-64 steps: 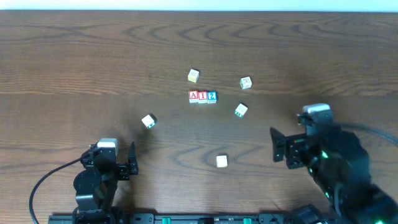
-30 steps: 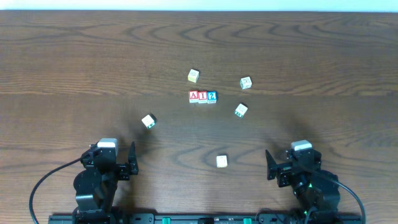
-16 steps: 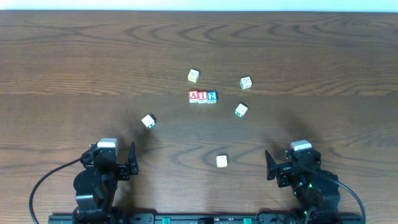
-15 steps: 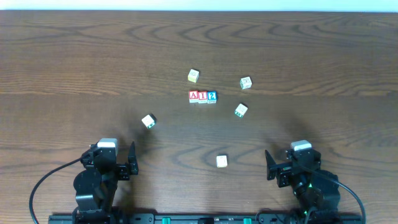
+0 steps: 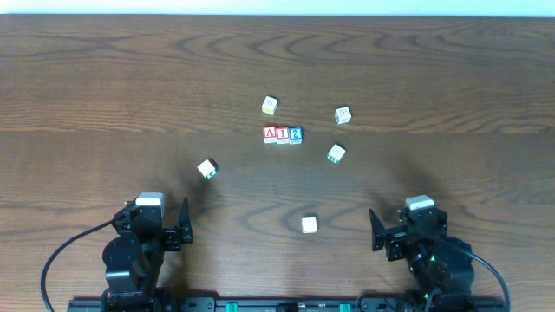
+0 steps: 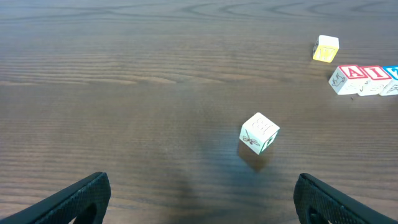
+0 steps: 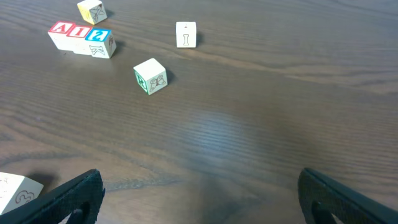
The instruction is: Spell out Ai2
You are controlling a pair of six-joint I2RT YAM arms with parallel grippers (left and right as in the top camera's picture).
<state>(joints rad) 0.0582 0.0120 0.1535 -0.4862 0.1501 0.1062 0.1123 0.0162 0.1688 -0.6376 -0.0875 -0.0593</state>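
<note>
At the middle of the table (image 5: 104,78) the A-I-2 row (image 5: 283,134) sits touching, well apart from both arms. These cubes look light, rigid and smooth-sided; pinch opposite flat faces. Left gripper (image 6: 199,202) and right gripper (image 7: 199,199) gape wide, empty. The left wrist view crops what is probably the 2.

I saw the A block (image 5: 270,133), I block (image 5: 283,133) and 2 block (image 5: 296,133) touching, left to right; a stray block (image 5: 270,106) lay just on their far side
</note>
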